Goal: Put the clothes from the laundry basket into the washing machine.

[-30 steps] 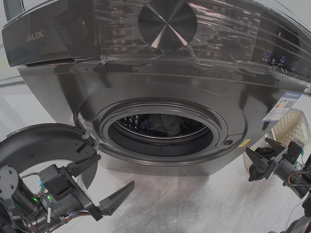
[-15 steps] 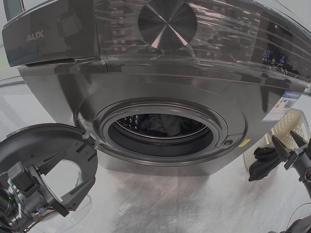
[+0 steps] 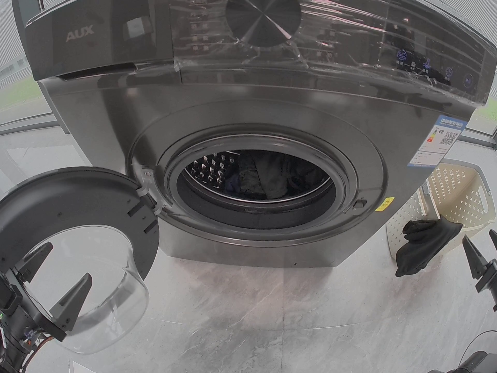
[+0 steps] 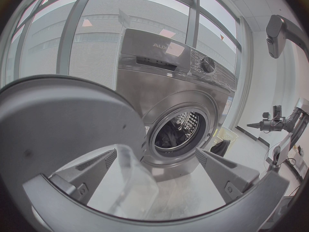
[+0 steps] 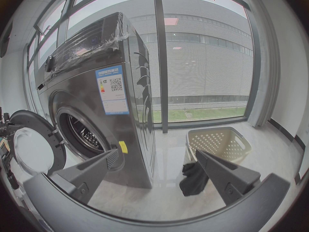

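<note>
Black garment hangs over the rim of the cream laundry basket beside the washing machine; dark clothes lie in its drum, door swung wide; left gripper before the door and right gripper near the basket both gape, holding nothing.

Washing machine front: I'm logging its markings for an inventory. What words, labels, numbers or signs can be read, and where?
Pale brand lettering on the drawer panel of the washing machine: clear, a brand name, left unquoted.
Programme list beside the dial: blurred under plastic wrap.
Blue icons on the control panel: symbols, no words.
Energy label with square code on the front's right edge: print too small.
Yellow sticker beside the door opening: too small.
</note>
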Controlling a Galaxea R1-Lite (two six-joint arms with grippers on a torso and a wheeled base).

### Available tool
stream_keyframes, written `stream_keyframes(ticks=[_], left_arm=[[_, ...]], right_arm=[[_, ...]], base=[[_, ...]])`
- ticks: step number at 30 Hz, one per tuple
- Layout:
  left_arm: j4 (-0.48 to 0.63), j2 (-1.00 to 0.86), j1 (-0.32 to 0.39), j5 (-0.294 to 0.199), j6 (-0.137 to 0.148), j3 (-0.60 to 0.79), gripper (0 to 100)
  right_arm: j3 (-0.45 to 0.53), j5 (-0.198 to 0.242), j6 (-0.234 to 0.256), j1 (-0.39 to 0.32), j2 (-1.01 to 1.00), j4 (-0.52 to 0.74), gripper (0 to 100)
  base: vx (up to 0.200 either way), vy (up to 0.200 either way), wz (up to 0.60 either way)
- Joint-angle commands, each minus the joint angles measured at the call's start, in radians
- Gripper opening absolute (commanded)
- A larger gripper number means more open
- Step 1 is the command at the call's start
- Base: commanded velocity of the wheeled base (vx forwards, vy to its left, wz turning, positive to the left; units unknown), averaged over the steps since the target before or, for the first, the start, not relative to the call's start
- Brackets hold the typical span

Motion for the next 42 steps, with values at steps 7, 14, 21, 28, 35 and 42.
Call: stream_keyframes(ticks=[7, 14, 21, 28, 35, 42], left_arm=[[0.509, -0.550, 0.267, -0.141, -0.003, 0.017, 100], [0.762, -0.668, 0.329, -0.169, -0.004, 0.017, 100], [0.787, -0.693, 0.492, -0.146, -0.022, 0.016, 100], [0.845, -0.739, 0.509, -0.097, 0.010, 0.016, 100], [0.857, -0.752, 0.506, -0.158, 0.020, 0.013, 100], [0.857, -0.752, 0.506, -0.158, 0.019, 0.013, 100]], right_arm=[[0.005, 0.019, -0.008, -0.066, -0.632, 0.601, 100], [-0.027, 0.129, -0.022, -0.106, -0.770, 0.866, 100], [0.011, 0.100, -0.036, -0.105, -0.770, 0.829, 100], [0.016, 0.117, -0.051, -0.105, -0.770, 0.815, 100], [0.014, 0.122, -0.056, -0.103, -0.770, 0.820, 100], [0.016, 0.122, -0.045, -0.103, -0.770, 0.815, 100]], base=[[-0.200, 0.000, 0.00], [-0.200, 0.000, 0.00], [0.000, 0.000, 0.00], [0.000, 0.000, 0.00], [0.000, 0.000, 0.00], [0.000, 0.000, -0.51]])
